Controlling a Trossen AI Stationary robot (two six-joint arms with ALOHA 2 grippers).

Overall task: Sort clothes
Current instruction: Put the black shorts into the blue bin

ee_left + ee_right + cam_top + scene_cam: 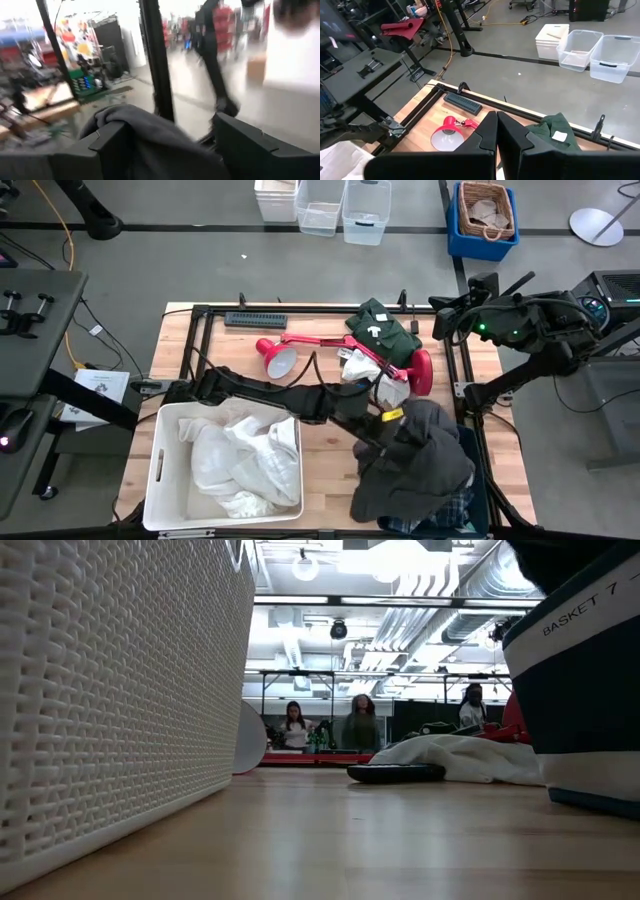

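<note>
Your scene is a wooden table point(320, 442) in a workshop with a grey floor, clear tubs and a blue crate beyond its far edge, and three people seated in the room behind, seen in the low view. Take the red lamp point(330, 352) as your landmark: it lies across the middle of the table, shade toward the left arm's side.

Just behind the lamp's base lies the green garment point(383, 330) with its white label; the right wrist view shows it point(555, 132) too. A white garment point(375, 385) lies crumpled just in front of the lamp's base.

Your left arm reaches from its side, passing in front of the lamp, to the navy bin point(478, 498) at the near right corner. The left gripper point(165, 145) is part open around the grey garment point(418, 460), which lies loose between its fingers point(110, 142) and drapes in a heap over the bin. A scrap of plaid point(448, 515) peeks out under the heap.

The white bin point(160, 480), well to the lamp's near left, holds white clothes point(245, 460).

Your right gripper point(496, 132) waits raised behind and right of the lamp, its fingers pressed together with nothing between them.
</note>
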